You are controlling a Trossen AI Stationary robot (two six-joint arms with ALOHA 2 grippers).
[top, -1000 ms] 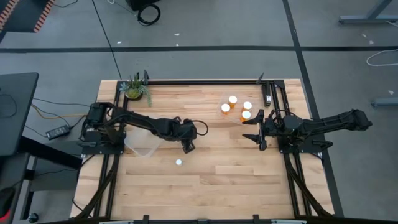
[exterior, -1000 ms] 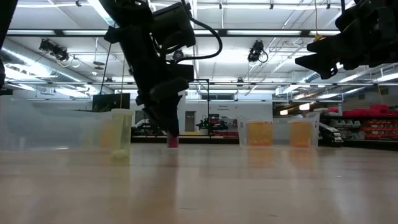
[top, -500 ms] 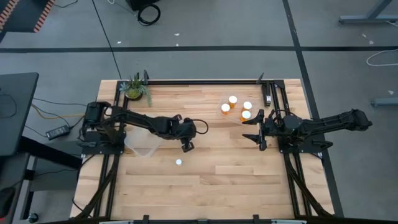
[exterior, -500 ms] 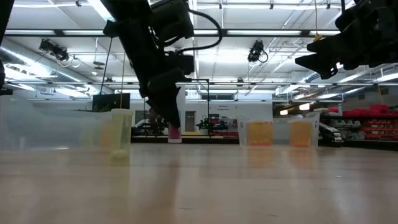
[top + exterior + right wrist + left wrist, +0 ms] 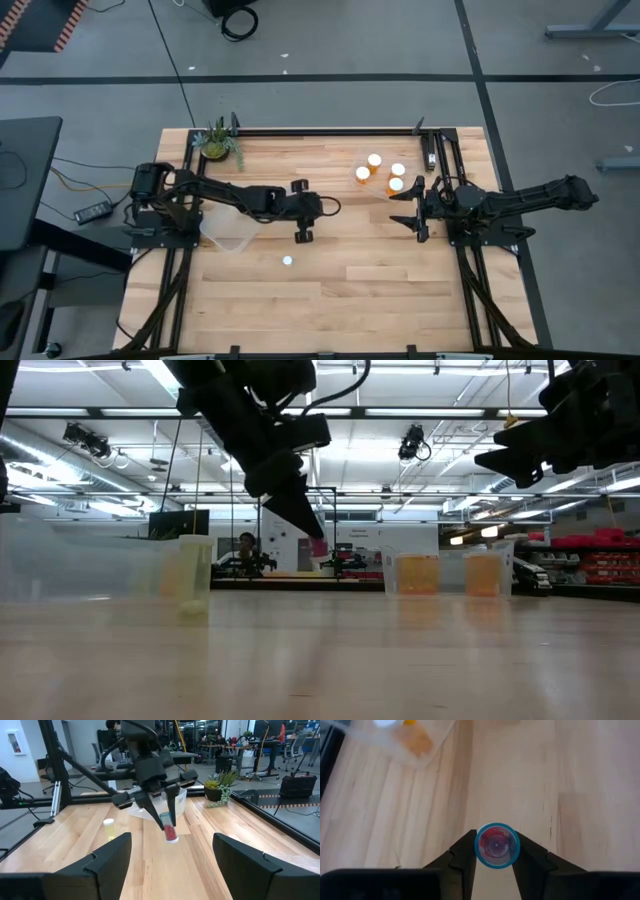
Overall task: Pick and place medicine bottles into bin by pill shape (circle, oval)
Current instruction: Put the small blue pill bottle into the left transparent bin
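My left gripper (image 5: 303,233) is over the middle of the table, shut on a small medicine bottle (image 5: 497,845) with red pills inside. That bottle also shows in the low view (image 5: 317,546) and in the right wrist view (image 5: 170,832). A lone yellowish bottle (image 5: 287,262) stands on its base nearer the front edge. Several white-capped orange bottles (image 5: 395,185) stand at the far right. A clear bin (image 5: 228,228) sits at the left by the left arm. My right gripper (image 5: 413,208) waits open at the right, level, holding nothing. My left gripper pinches the small bottle's round body (image 5: 479,845) between its two fingers (image 5: 465,851), one on either side. The fingers slant down from the table's left side. The bottle is lifted clear of the table and hangs tilted at the fingertips, its red-filled end (image 5: 171,836) lowest.
A green potted plant (image 5: 217,142) stands at the far left corner. Dark rails (image 5: 430,150) edge the table. The clear bin (image 5: 420,745) looks empty. Bare wood lies between the held bottle and the front edge.
My left gripper has risen from the table and rolled at the wrist, shifting slightly toward the table's right edge. The small red-pill bottle, which stood on the wood a second ago, now hangs tilted and clear of it. The right arm has kept still.
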